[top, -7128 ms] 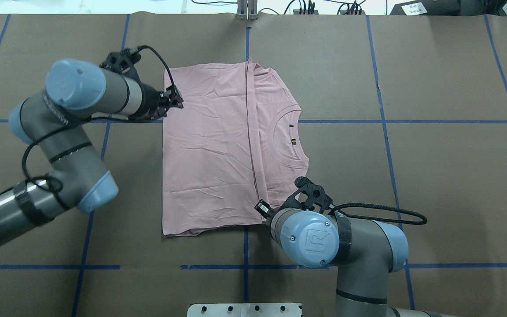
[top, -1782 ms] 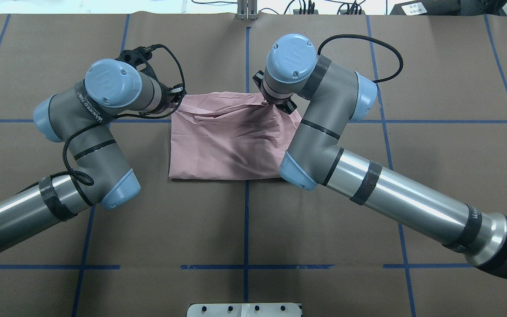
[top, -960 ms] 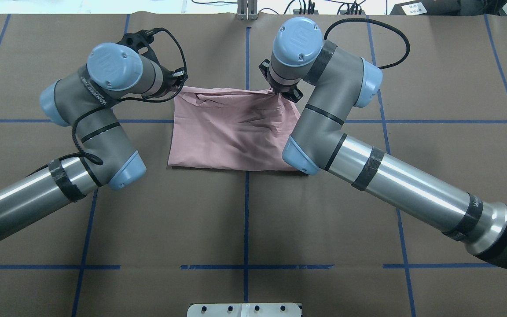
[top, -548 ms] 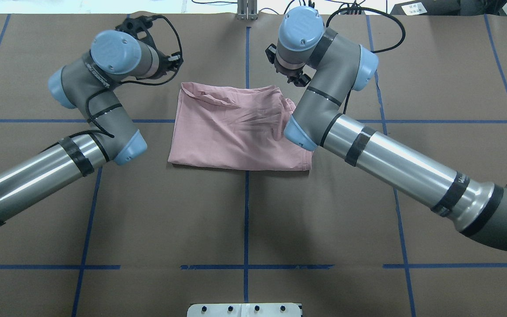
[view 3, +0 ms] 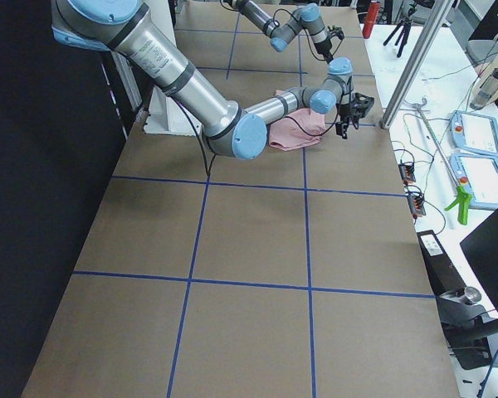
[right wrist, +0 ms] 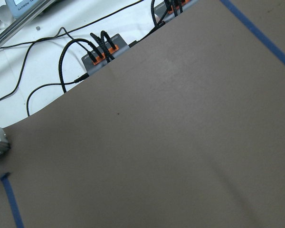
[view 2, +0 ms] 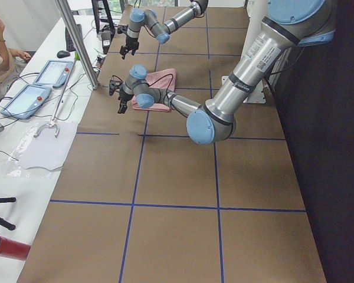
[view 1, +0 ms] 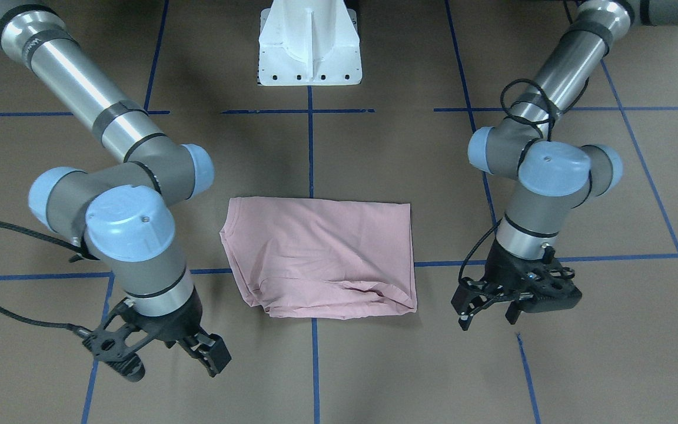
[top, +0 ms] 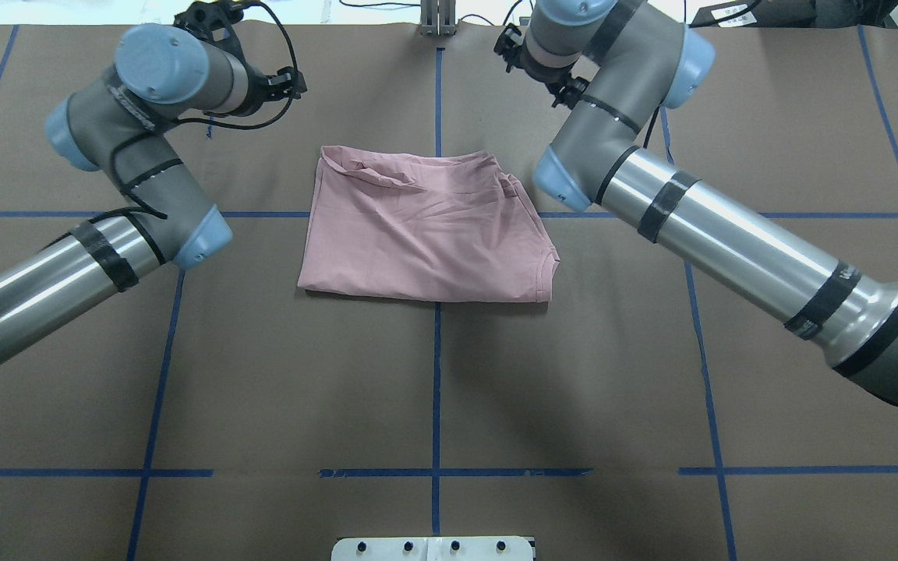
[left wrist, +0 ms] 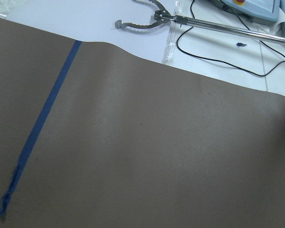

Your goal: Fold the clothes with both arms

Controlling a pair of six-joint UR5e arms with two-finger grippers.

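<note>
Two pincers, the left pincer [view 1: 486, 319] and the right pincer [view 1: 169, 359], are spread, holding nothing. The pink T-shirt [view 1: 321, 259] lies folded on the tabletop [view 1: 374, 365] between them. Best to lift high, so nothing snags.

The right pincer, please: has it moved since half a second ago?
Yes: the right pincer moved away from the T-shirt, toward the table's far edge.

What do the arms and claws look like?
The left arm and right arm are silver and grey tubes with light blue joint caps, black bands and small lettering. The left claw and right claw are black, two-fingered, each fed by a looping black cable.
</note>
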